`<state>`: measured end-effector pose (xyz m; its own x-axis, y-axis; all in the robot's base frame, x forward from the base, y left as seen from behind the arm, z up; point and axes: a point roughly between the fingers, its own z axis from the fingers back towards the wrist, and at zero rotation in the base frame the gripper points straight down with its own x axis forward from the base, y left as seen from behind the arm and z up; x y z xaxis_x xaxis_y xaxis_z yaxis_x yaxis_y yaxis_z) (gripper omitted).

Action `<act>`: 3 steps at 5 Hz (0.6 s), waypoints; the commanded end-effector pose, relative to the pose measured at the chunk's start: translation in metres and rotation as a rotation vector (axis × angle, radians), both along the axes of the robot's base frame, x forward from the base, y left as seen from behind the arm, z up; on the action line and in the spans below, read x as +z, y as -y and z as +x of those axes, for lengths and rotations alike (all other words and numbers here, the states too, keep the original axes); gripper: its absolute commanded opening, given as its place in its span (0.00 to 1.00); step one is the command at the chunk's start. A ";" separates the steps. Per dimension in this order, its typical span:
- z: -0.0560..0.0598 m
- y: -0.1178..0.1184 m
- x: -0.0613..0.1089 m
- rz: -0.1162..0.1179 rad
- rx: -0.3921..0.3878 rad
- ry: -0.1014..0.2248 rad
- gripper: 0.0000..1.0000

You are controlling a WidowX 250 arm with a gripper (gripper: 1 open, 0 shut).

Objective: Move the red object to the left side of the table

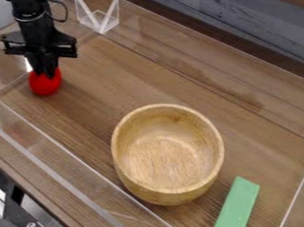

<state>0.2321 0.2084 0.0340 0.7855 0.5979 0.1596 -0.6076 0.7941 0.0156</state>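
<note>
The red object (44,82), a small rounded bright-red toy, sits at the far left of the brown wood-grain table (184,83), close to the low clear wall. My black gripper (42,68) points straight down onto its top, jaws shut on it. The fingers hide the toy's upper part. I cannot tell whether the toy rests on the table or hangs just above it.
A round light wooden bowl (169,153) stands right of centre toward the front. A flat green bar (235,214) lies at the front right by the wall. Clear acrylic walls (58,167) border the tabletop; a clear bracket (105,17) stands at the back left.
</note>
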 end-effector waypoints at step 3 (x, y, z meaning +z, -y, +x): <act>-0.024 -0.009 -0.022 -0.008 0.015 -0.038 0.00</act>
